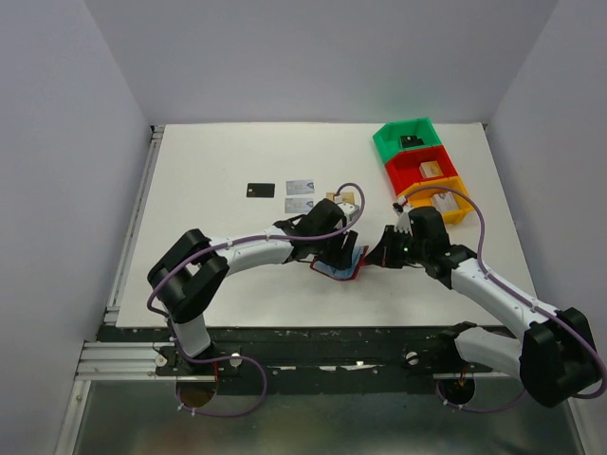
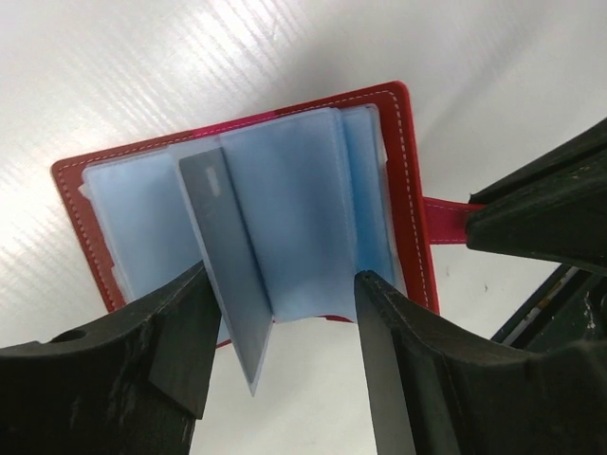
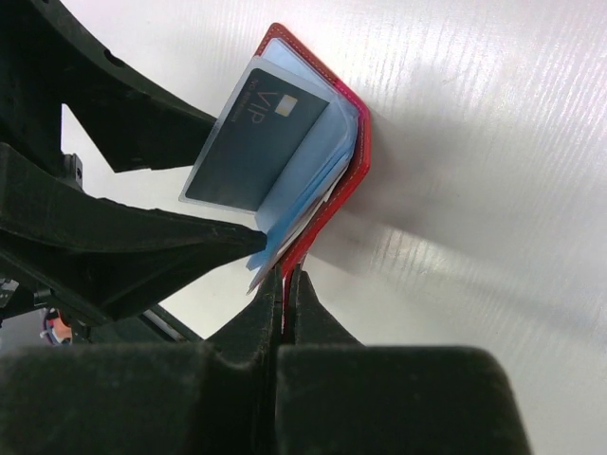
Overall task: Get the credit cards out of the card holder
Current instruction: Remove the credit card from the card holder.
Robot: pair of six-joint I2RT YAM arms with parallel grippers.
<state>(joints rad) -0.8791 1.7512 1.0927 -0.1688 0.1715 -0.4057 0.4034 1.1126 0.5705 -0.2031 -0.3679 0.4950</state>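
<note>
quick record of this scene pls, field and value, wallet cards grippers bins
card holder: held open off the table, blue sleeves fanned up
card inside: dark card marked VIP, in a clear sleeve
cards out: black card, two silver-grey cards, gold-tan card partly hidden, in a group beyond the holder
left gripper: open, fingers either side of a raised sleeve
right gripper: shut on the holder's red snap tab
bins: green bin, red bin, orange bin, far right

Only legible txt: "VIP" on dark card (image 3: 248,152) in card holder (image 3: 352,185).
</note>
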